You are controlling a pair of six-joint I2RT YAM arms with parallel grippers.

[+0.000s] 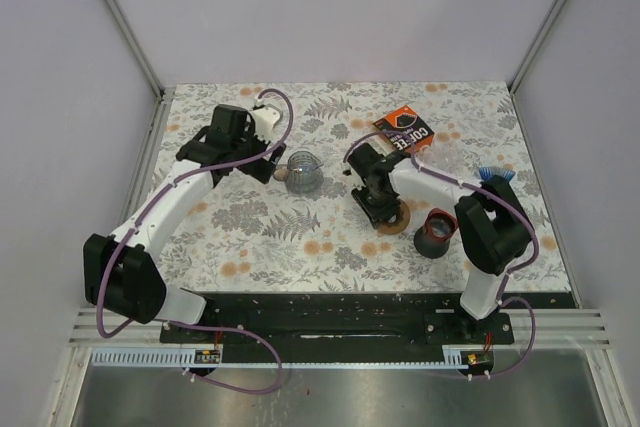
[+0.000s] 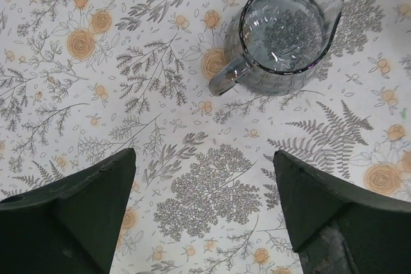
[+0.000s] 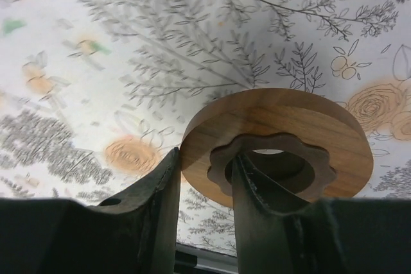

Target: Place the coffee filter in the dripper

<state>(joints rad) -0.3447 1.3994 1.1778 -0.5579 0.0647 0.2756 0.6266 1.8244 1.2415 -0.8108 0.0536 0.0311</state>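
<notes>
Floral-print tablecloth (image 1: 330,237), grey ferns and orange blooms, fenced on three sides by plain white walls (image 1: 330,7).

Item 1: coffee filter box (image 1: 405,130). Orange and black pack, "COFFEE" in white letters, lying flat at the far side of the cloth, right of centre. Whether any filter is out of it cannot be told.

Item 2: dripper (image 1: 435,233). Dark, cup-shaped, reddish around the rim, standing upright near the right arm's elbow. Its inside reads only as greyish, and its contents cannot be told.

Item 3: wooden ring (image 3: 350,152). Thick pale-brown disc with a scalloped central hole, just left of the dripper and nearer than the box. The right gripper (image 3: 205,158) is pinched onto its band, with one finger against the outer edge and the other down through the hole. Whether the ring is clear of the cloth cannot be told.

Item 4: glass jug (image 2: 282,36). Clear smoky glass with a handle and a pouring lip, upright at mid-table. The cloth's print shows through its base.

Item 5: left gripper (image 2: 204,155). Jaws spread wide with nothing between them but cloth, hanging just short of the jug.

Item 6: brush (image 1: 497,175). Blue bristles, at the right side behind the right arm, apart from the other pieces.
</notes>
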